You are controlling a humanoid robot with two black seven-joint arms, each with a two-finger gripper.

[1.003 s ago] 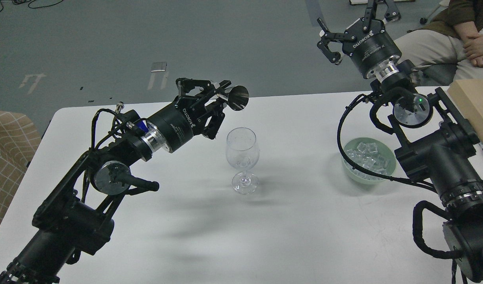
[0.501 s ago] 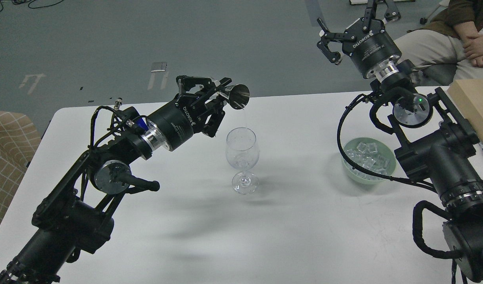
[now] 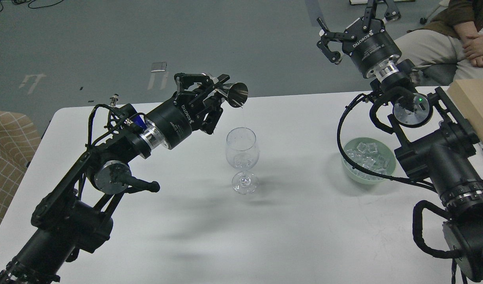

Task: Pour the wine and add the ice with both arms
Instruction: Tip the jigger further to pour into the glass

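Your left gripper (image 3: pixel 209 88) is clamped on a small metal cup (image 3: pixel 235 94), tipped on its side with the mouth just past the fingertips. A thin clear stream of wine (image 3: pixel 244 116) drops from its lip into the wine glass (image 3: pixel 242 157) below the fingers. Your right gripper (image 3: pixel 353 17) hangs spread wide, well above the green bowl (image 3: pixel 368 162) of ice (image 3: pixel 367 154).

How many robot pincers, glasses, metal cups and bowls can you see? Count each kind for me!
Pincers: 2, the left pincer and the right pincer.
Wine glass: 1.
Metal cup: 1.
Green bowl of ice: 1.
Total: 5.
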